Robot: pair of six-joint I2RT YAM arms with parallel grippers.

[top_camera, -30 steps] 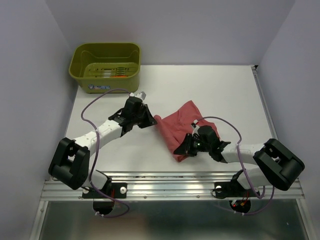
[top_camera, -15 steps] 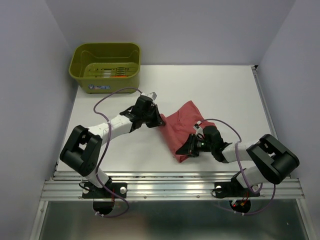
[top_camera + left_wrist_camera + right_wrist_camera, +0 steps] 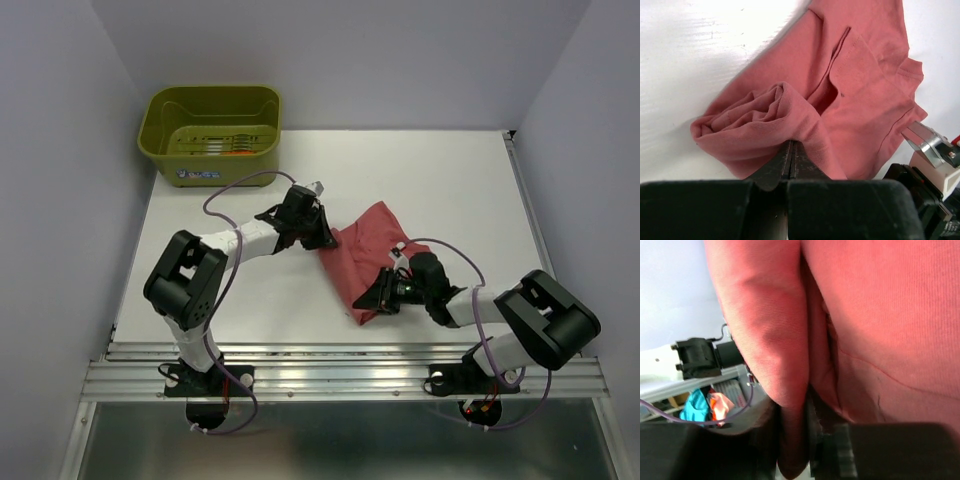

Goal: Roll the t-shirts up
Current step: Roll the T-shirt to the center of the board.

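One dusty brick-red t-shirt (image 3: 368, 240) lies bunched on the white table, right of centre. My left gripper (image 3: 326, 238) is at its left edge. In the left wrist view its jaws (image 3: 791, 146) are pressed together, their tips tucked into a rolled fold of the t-shirt (image 3: 860, 85). My right gripper (image 3: 374, 300) sits at the shirt's near corner. Its jaws (image 3: 792, 440) are shut on a thick fold of the cloth (image 3: 890, 315), which fills that view. No other t-shirt can be made out for certain.
An olive-green tub (image 3: 160, 145) stands at the back left corner, with a thin orange streak (image 3: 232, 153) on its floor. White walls close in the table on three sides. A metal rail (image 3: 340, 375) runs along the near edge.
My left gripper has swung to the right, and the shirt's left edge has moved right with it and bunched up. The right gripper has barely moved.
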